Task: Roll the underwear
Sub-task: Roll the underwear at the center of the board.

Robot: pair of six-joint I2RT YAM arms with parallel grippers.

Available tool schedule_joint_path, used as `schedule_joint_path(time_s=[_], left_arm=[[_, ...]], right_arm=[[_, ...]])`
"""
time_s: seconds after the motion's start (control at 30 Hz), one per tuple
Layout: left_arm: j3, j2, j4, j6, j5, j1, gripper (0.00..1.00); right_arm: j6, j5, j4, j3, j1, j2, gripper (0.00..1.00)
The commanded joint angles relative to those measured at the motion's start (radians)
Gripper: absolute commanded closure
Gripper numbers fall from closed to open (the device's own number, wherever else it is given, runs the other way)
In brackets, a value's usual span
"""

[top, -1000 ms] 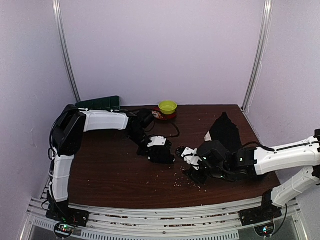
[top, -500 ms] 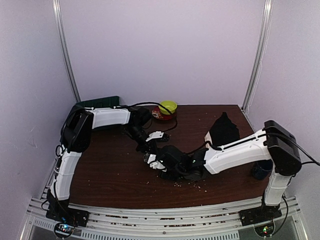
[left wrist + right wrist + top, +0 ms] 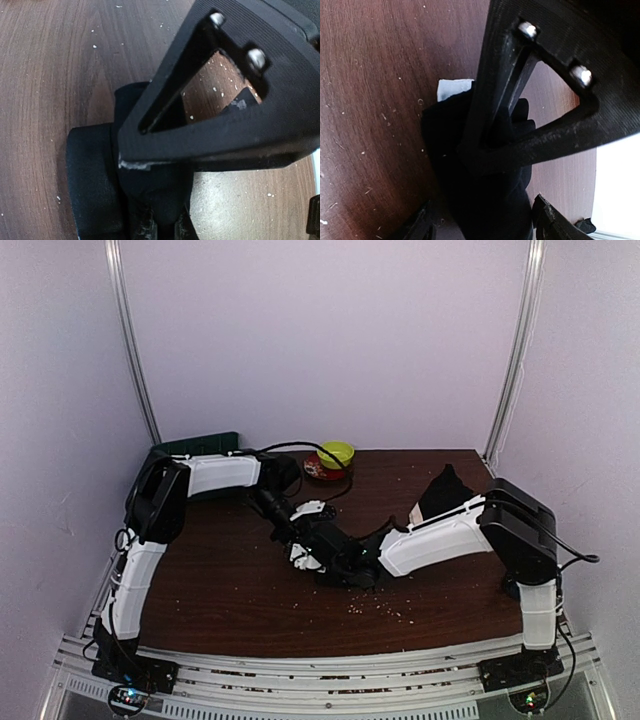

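One black underwear lies bunched into a roll at mid-table, where both grippers meet. In the left wrist view my left gripper is shut, pinching a fold of the black underwear. My right gripper stands open astride the same roll, with a small gap at each finger; a white band shows at the roll's far end. From above, the left gripper and right gripper hide most of the roll. A second black underwear with white trim lies at the back right.
A green bowl sits at the back edge with a reddish dish beside it. A dark green object lies at the back left corner. Pale crumbs dot the brown table in front of the grippers.
The right arm has swung left from the right side of the table, and its gripper now stands over the roll. The left gripper has shifted slightly back, still shut on the fabric.
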Motion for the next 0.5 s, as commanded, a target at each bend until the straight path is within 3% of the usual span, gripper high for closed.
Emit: schedule_joint_path(time_s=[0.0, 0.17, 0.27, 0.33, 0.47], left_arm=[[-0.018, 0.113, -0.098, 0.019, -0.180, 0.019, 1.00], [-0.018, 0.115, -0.102, 0.023, -0.186, 0.019, 1.00], [-0.019, 0.112, -0.101, 0.023, -0.194, 0.019, 0.98], [-0.025, 0.098, -0.091, 0.023, -0.202, 0.018, 0.95], [-0.089, 0.011, -0.012, 0.012, -0.217, 0.020, 0.73]], right_arm=[[-0.058, 0.003, 0.007, 0.020, -0.019, 0.039, 0.34], [-0.082, -0.052, -0.025, 0.055, -0.045, 0.063, 0.44], [-0.077, -0.120, -0.089, 0.101, -0.062, 0.088, 0.57], [-0.065, -0.166, -0.150, 0.143, -0.069, 0.112, 0.73], [-0.038, -0.254, -0.265, 0.194, -0.072, 0.138, 0.95]])
